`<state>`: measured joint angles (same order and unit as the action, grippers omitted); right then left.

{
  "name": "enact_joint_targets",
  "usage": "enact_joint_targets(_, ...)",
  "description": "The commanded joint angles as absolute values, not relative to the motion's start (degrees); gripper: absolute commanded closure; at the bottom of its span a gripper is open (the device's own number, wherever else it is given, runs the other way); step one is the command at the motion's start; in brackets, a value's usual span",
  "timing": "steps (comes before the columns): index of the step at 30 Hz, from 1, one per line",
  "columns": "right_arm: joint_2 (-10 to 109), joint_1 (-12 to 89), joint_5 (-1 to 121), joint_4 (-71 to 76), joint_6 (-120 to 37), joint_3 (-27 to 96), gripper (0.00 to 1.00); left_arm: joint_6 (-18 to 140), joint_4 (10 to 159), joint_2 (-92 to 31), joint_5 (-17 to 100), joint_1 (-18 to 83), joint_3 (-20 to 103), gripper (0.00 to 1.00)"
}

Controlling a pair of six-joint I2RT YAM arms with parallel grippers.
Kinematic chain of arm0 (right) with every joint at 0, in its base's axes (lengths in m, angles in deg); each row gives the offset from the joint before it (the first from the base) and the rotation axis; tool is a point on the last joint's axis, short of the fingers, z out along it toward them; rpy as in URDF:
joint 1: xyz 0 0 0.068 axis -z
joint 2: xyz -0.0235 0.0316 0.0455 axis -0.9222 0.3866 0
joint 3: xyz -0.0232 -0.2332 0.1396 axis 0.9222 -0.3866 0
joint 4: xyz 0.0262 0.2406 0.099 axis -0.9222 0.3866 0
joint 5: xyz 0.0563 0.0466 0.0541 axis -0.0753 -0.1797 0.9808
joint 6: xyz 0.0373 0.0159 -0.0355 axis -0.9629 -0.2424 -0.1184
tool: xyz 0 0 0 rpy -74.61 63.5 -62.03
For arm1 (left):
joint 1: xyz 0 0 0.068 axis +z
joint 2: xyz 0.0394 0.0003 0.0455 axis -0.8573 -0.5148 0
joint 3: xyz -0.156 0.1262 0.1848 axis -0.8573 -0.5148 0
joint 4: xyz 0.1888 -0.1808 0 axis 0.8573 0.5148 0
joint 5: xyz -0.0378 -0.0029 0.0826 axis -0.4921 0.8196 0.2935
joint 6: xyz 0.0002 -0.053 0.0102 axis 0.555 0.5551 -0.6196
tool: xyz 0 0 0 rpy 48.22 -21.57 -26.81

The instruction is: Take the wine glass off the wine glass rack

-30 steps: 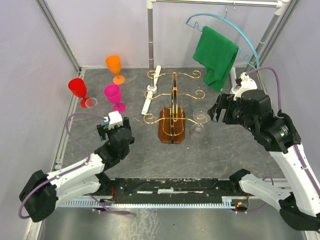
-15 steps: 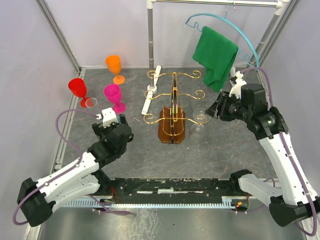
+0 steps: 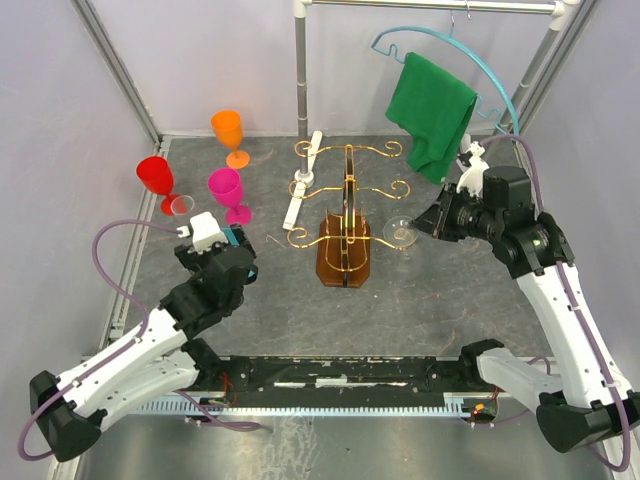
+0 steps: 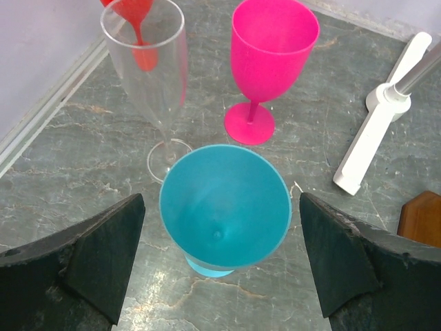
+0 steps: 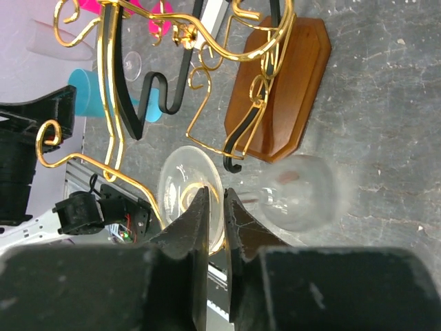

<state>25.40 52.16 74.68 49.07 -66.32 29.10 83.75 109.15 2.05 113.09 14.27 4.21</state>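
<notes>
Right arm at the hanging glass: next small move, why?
Probably close the right gripper fully before pulling: its jaws flank the foot of the clear upside-down wine glass with a gap, and it hangs on the wood-based gold wire rack.

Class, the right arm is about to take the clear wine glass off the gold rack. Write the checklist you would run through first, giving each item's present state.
1. Right gripper closing on the wine glass foot: ok.
2. Glass foot hooked over a wire arm of the rack: ok.
3. Rack base flat on the table: ok.
4. Left gripper open, away from the rack: ok.
5. Way out along the wire free of snags: cannot tell.
</notes>
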Motion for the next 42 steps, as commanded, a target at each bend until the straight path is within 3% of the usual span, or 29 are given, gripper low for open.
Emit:
enact_joint_targets(1, 24.4, 52.8, 77.0, 46.3, -65.9, 29.0, 0.89, 87.9, 110.9, 1.0, 112.0, 14.1, 6.2, 0.01)
enact_joint_targets(9, 23.8, 55.3, 80.5, 44.7, -66.8, 28.0, 0.99, 88.8, 112.6, 2.2, 110.8, 14.0, 7.5, 0.01)
enact_joint_targets(34, 16.5, 61.0, 98.8, 38.4, -76.1, 22.5, 0.99, 89.7, 116.5, 4.9, 109.6, 14.0, 10.1, 0.00)
enact_joint_targets(42, 17.4, 61.1, 102.8, 25.7, -85.2, 16.8, 0.99, 89.2, 116.5, 4.8, 109.0, 14.0, 10.9, 0.00)
